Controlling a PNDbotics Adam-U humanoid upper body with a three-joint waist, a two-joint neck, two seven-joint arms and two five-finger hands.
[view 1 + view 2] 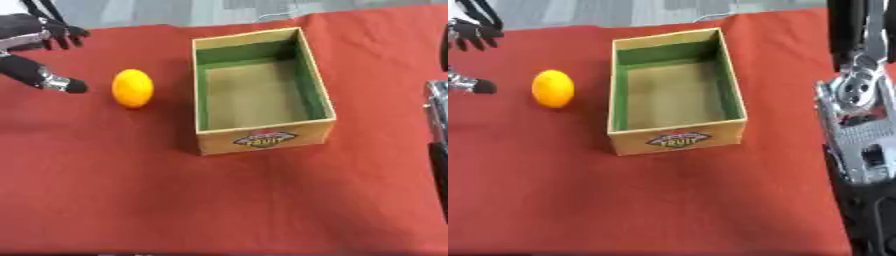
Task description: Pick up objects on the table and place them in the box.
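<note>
A yellow-orange round fruit [132,88] lies on the red cloth, left of the box. The cardboard box [262,137] has a green inner lining and a fruit label on its front wall; I see nothing inside it. My left hand [26,71] hovers at the upper left, just left of the fruit, open, with the thumb pointing toward the fruit and the fingers [63,34] spread above. It does not touch the fruit. My right arm [857,135], silver and black, runs down the right edge; its hand is not clearly shown.
The red tablecloth [219,200] covers the whole table. A grey floor strip shows beyond the far edge. Wide cloth lies in front of the box and the fruit.
</note>
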